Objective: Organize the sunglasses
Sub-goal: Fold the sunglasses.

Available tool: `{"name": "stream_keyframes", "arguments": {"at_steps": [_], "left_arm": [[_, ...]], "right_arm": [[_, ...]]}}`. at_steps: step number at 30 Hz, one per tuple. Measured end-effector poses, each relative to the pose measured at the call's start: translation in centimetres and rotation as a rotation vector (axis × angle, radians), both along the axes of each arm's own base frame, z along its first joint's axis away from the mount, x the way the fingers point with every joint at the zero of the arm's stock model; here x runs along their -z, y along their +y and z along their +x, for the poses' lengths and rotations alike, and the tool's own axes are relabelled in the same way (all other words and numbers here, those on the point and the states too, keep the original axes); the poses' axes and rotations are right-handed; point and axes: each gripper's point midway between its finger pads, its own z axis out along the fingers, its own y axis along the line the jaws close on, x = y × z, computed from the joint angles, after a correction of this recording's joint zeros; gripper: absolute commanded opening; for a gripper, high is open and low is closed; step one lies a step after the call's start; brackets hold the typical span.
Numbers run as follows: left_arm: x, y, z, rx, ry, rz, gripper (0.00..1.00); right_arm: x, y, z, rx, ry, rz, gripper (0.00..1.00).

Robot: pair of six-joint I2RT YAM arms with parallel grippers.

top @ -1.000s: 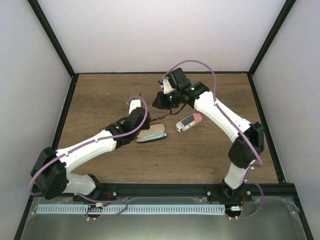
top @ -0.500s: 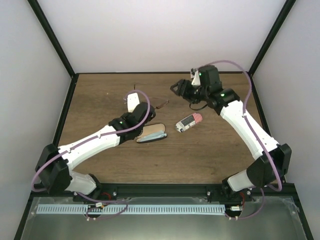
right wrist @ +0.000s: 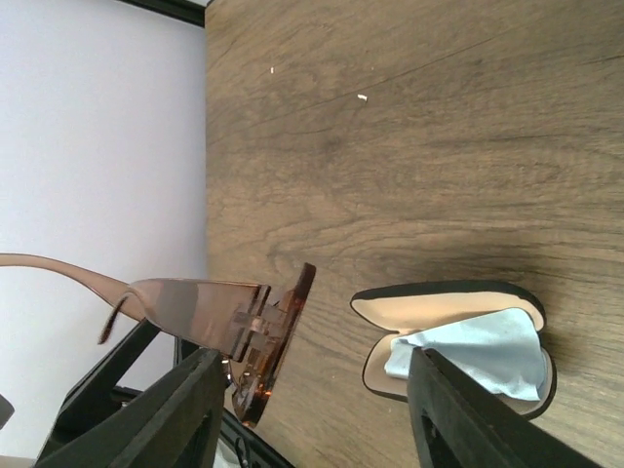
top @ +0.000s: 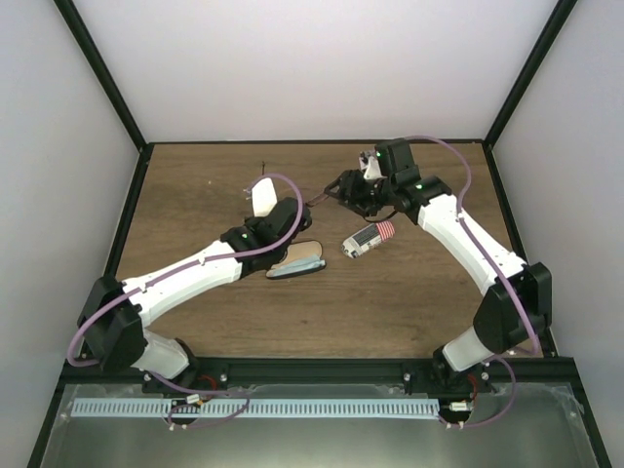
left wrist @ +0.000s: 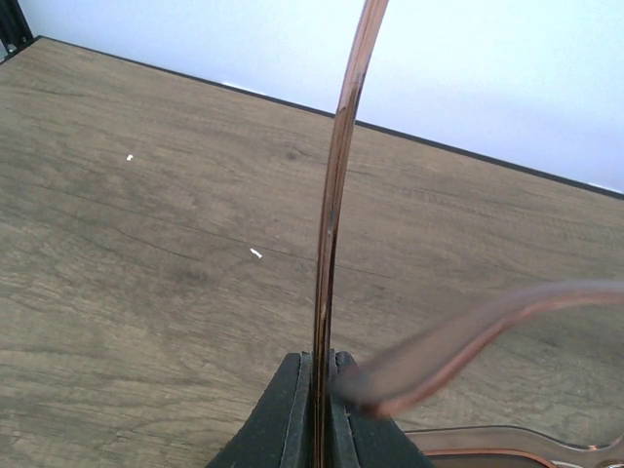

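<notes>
The left fingers (left wrist: 283, 429) pinch one thin temple of the sunglasses (left wrist: 334, 195), held above the worktop (left wrist: 146, 244); the right fingers (right wrist: 166, 419) stand spread just beside. We judge the frame light, slippery and fragile; better hold near the hinge.

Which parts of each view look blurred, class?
Left wrist: one arm of the sunglasses smears soft, while the table grain stays crisp. Right wrist: the fingers are dark and soft-edged, the open case sharp. Top external: even light, all sharp.
</notes>
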Motion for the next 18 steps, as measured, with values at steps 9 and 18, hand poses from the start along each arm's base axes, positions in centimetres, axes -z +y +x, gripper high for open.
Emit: {"name": "stream_keyframes", "arguments": {"at_steps": [9, 18], "left_arm": [[-0.2, 0.5, -0.2, -0.028, -0.017, 0.024, 0.04], [-0.8, 0.2, -0.4, -0.034, -0.037, 0.030, 0.04]], "right_arm": [[0.0, 1.1, -0.8, -0.047, 0.045, 0.053, 0.37], [-0.5, 1.7, -1.2, -0.073, 0.064, 0.091, 0.21]]}}
